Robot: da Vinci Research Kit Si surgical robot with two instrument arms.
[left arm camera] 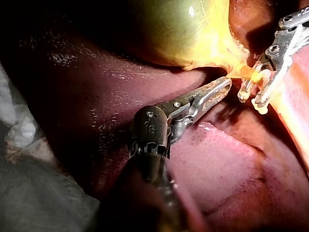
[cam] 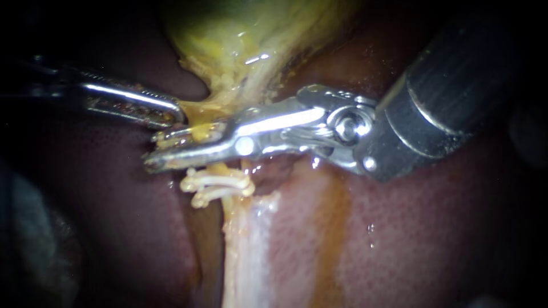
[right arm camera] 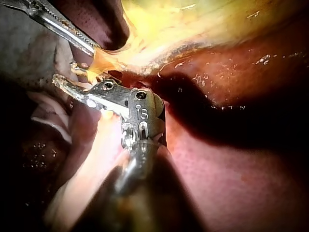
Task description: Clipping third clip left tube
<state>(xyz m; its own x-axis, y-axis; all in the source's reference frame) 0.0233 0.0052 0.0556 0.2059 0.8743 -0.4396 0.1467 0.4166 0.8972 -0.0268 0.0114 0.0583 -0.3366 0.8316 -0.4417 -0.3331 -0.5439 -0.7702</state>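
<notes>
Straddling the tube (cam: 217,169) just above the clips (cam: 220,184), right instrument (cam: 154,149) jaws stand narrowly apart. Left instrument (cam: 174,113) jaws grip the gallbladder (cam: 240,40).

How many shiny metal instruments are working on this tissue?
2. The left silver instrument grips yellow tissue below the gallbladder; the right silver instrument straddles the yellowish tube, jaws open. None seems hidden.

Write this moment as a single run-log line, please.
left instrument: jaws shut on gallbladder | right instrument: jaws open astride tube, between gallbladder and clips on it
</notes>
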